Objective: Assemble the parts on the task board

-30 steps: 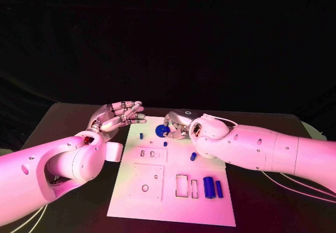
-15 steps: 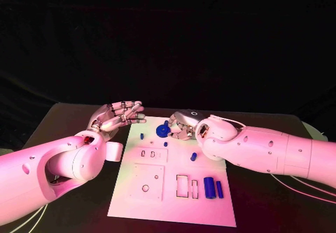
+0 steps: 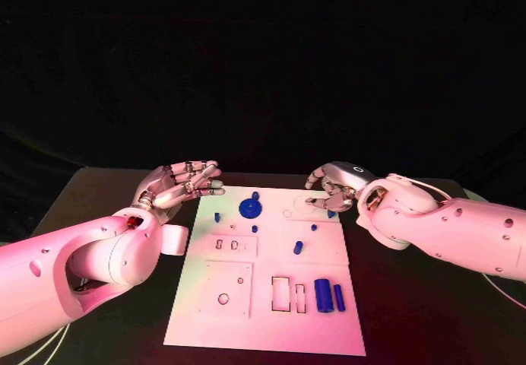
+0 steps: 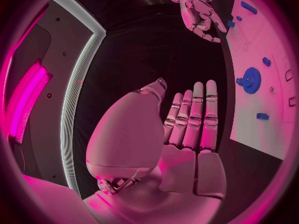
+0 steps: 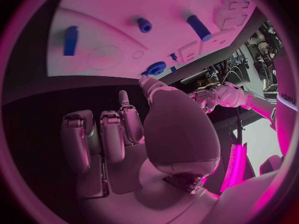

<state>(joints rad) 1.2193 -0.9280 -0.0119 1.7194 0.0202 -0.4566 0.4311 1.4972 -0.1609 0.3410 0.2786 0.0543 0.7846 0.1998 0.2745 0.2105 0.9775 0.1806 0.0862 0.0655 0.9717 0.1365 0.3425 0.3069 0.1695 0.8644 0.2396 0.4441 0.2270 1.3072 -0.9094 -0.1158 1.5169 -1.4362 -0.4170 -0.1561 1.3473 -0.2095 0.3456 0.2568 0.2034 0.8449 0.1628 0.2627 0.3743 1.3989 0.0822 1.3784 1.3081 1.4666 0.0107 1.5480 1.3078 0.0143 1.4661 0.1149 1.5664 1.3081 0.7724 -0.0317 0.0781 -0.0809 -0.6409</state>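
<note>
White task board (image 3: 268, 304) lying flat on the black tabletop (image 3: 99, 198), with both hands at its far end. Left hand (image 3: 181, 182), just off the board's far left corner, has its fingers extended side by side and holds nothing. Right hand (image 3: 334, 185), over the board's far right corner, has its fingers loosely curled; the right wrist view shows nothing between them, so it is judged empty. On the board's far portion sits a blue gear (image 3: 251, 206), flat and apparently seated on a peg; near it are several small blue pegs (image 3: 255, 228) and a short blue cylinder (image 3: 297, 247) toward the board's middle. At the board's near right lie a thicker blue cylinder (image 3: 324, 294) and a slim blue bar (image 3: 340, 297), just beside two rectangular slots (image 3: 282, 293). The parts appear rigid, light and smooth, probably plastic, hence liable to roll or slip; the cylinders are best pinched across their sides near mid-length, the gear by its rim. Whether the small pegs stand in holes or lie loose cannot be told, nor can the depth of the slots; the right palm hides part of the far right corner.
</note>
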